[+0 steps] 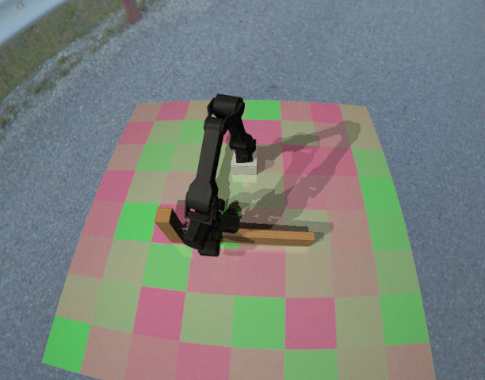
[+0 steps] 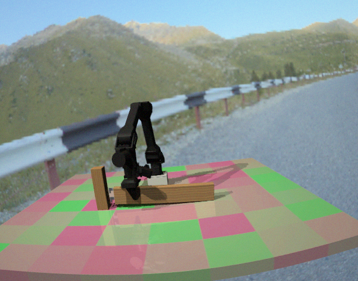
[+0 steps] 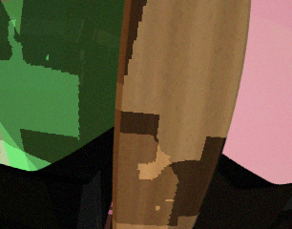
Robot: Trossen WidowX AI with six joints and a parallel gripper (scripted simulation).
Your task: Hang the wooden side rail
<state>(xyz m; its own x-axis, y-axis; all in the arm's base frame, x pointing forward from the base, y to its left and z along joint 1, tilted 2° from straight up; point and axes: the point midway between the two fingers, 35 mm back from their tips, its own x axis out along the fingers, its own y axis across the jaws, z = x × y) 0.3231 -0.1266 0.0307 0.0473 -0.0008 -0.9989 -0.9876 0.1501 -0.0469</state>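
Observation:
The wooden side rail [image 1: 275, 237] [image 2: 185, 193] [image 3: 194, 72] stands on its long edge, its far end at the right low at the table. A thin dark shadow runs under it; whether its near end is raised, I cannot tell. My gripper [image 1: 210, 244] [image 2: 133, 192] [image 3: 152, 135] points down and is shut on the rail near its post end. The headboard post [image 1: 164, 214] [image 2: 100, 187] stands upright just left of that end, with a narrow gap between. Light steel of the hooks [image 2: 112, 193] shows in this gap. The slot, the pins and whether the hooks sit on them are hidden.
The pale base block [image 1: 244, 169] [image 2: 157, 180] of my arm stands behind the rail. The arm arches over from it to the rail and hides part of the post end in the top view. The checkered table [image 1: 259, 323] [image 2: 173, 232] carries everything.

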